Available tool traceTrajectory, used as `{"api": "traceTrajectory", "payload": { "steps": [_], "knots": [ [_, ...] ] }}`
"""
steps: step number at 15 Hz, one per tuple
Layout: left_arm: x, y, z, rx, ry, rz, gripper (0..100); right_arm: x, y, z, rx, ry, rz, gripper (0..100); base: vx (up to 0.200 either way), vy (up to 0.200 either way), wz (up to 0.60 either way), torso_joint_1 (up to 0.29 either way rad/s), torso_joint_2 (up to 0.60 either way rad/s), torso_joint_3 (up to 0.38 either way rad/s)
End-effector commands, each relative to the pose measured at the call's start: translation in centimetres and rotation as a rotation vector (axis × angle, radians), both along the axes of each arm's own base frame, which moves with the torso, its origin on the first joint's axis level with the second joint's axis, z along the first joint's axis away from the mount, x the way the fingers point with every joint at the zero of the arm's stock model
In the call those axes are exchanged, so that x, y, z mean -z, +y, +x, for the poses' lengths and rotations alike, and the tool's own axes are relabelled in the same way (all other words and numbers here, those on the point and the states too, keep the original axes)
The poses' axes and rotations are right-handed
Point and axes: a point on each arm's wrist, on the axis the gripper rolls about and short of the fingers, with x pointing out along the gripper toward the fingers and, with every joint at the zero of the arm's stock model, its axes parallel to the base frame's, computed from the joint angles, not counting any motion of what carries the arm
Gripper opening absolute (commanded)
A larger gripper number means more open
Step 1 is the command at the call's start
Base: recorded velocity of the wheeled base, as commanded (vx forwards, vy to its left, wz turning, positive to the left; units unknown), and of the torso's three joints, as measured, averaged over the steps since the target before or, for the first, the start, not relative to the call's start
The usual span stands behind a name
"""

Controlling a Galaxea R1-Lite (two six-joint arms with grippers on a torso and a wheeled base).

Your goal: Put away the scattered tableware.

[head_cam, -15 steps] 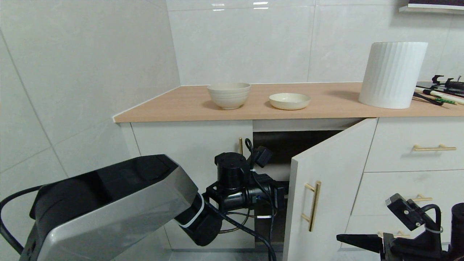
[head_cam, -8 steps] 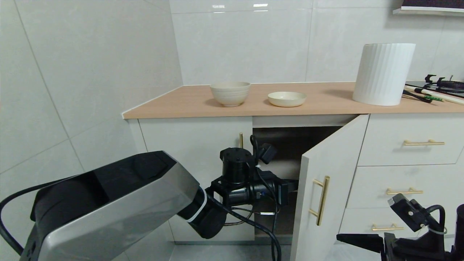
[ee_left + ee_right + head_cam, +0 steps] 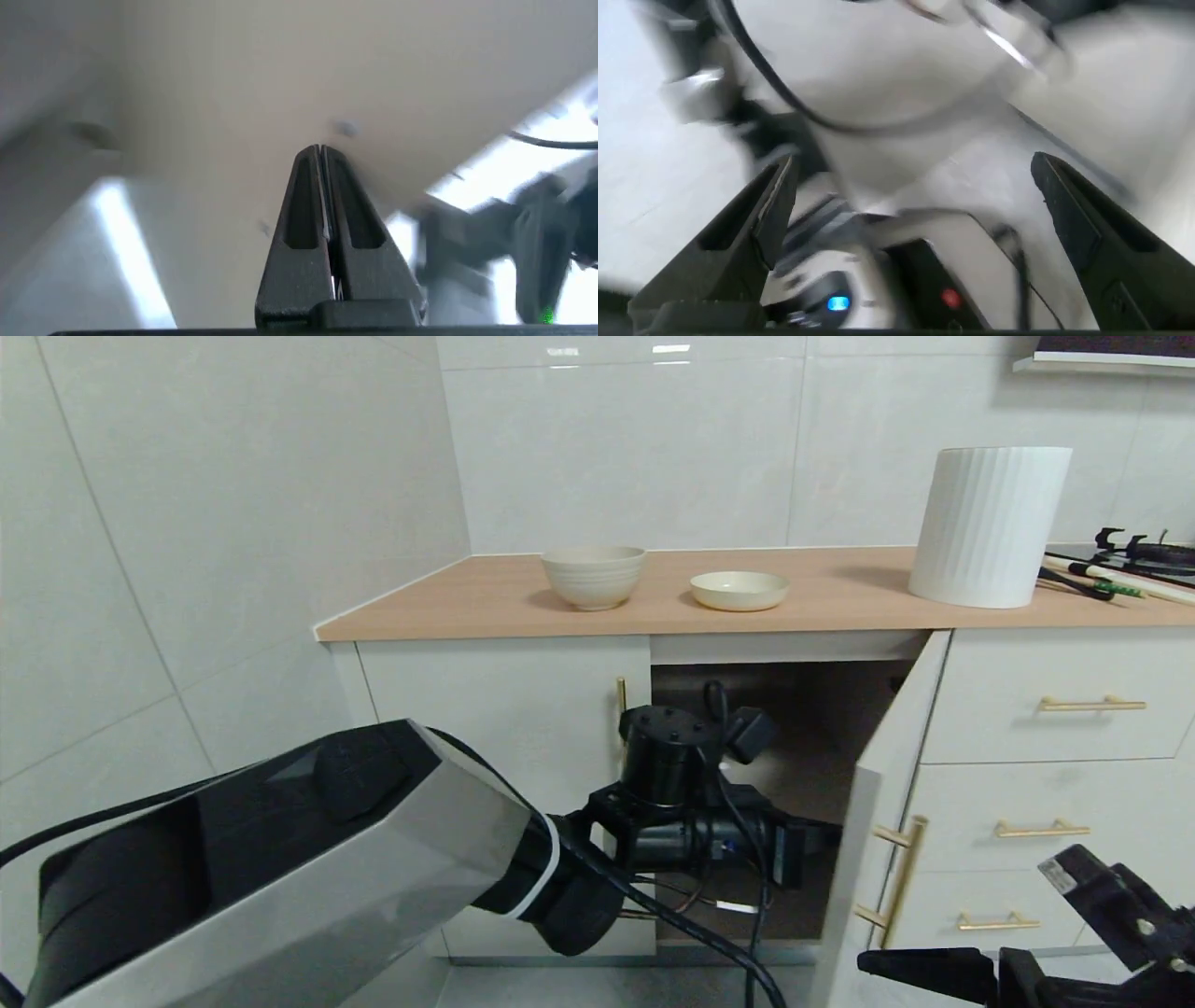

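Cabinet door [image 3: 882, 775] swung wider; left tool [image 3: 320, 159] pinched together, right tool [image 3: 910, 182] spread apart.

Counter [image 3: 840, 607] runs along the back wall, side wall at its 9 o'clock end. On it:
- bowl [image 3: 594, 577]
- dish [image 3: 739, 591] near, at the bowl's 3 o'clock, not touching
- canister [image 3: 990, 527] upright, well apart at the dish's 3 o'clock
- utensils [image 3: 1111, 581] lying at the canister's 3 o'clock, near its base

Under the counter, at the dish's 6 o'clock: cabinet [image 3: 822, 709], open. Door [image 3: 868, 859] swung out on the opening's 3 o'clock side. Drawers [image 3: 1055, 747] stacked at the door's 3 o'clock, below the canister. Left arm [image 3: 691, 803] in front of the opening.
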Motion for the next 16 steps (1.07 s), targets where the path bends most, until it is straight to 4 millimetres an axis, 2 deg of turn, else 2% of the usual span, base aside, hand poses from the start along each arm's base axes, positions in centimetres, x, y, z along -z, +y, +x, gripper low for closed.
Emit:
{"api": "traceTrajectory", "payload": {
  "steps": [1, 2, 4, 7, 8, 9, 10, 12, 14, 16],
  "knots": [
    [-5.2, -3.7, -4.4, 0.129, -0.053, -0.064, 0, -2.2, 0.0, -2.9, -0.125, -0.106, 0.101, 100, 0.000, 0.000, 0.00, 0.000, 0.00, 0.000],
    [-5.9, -4.8, -5.9, 0.168, -0.055, -0.068, 0, -2.3, -0.1, -3.2, -0.139, -0.103, 0.100, 100, 0.000, 0.000, 0.00, 0.000, 0.00, 0.000],
    [-6.5, -3.6, -6.6, 0.148, -0.048, -0.058, 0, -2.2, -0.2, -3.3, -0.139, -0.086, 0.085, 100, 0.000, 0.000, 0.00, 0.000, 0.00, 0.000],
    [-6.8, 1.1, -4.9, 0.015, -0.041, -0.028, 0, -2.1, 0.3, -2.8, -0.135, -0.070, 0.070, 100, 0.000, 0.000, 0.00, 0.000, 0.00, 0.000],
    [-7.1, 3.8, -4.2, -0.050, -0.047, -0.031, 0, -1.9, 0.7, -2.1, -0.102, -0.054, 0.054, 100, 0.000, 0.000, 0.00, 0.000, 0.00, 0.000],
    [-7.3, 5.3, -4.0, -0.084, -0.050, -0.029, 0, -1.8, 1.1, -1.5, -0.067, -0.044, 0.041, 100, 0.000, 0.000, 0.00, 0.000, 0.00, 0.000],
    [-8.8, 10.3, -4.0, -0.199, -0.055, -0.022, 0, -1.8, 2.8, 1.4, 0.088, -0.023, 0.006, 100, 0.000, 0.000, 0.00, 0.000, 0.00, 0.000],
    [-10.6, 16.8, -4.3, -0.355, -0.044, -0.006, 0, -2.5, 5.2, 5.6, 0.226, -0.050, 0.007, 100, 0.000, 0.000, 0.00, 0.000, 0.00, 0.000],
    [-11.6, 21.1, -4.8, -0.480, -0.050, -0.001, 0, -3.3, 6.1, 10.6, 0.319, -0.067, 0.012, 100, 0.000, 0.000, 0.00, 0.000, 0.00, 0.000],
    [-12.3, 24.4, -5.2, -0.585, -0.090, -0.006, 0, -4.7, 5.5, 15.3, 0.423, -0.072, -0.012, 100, 0.000, 0.000, 0.00, 0.000, 0.00, 0.000]
  ]
}}
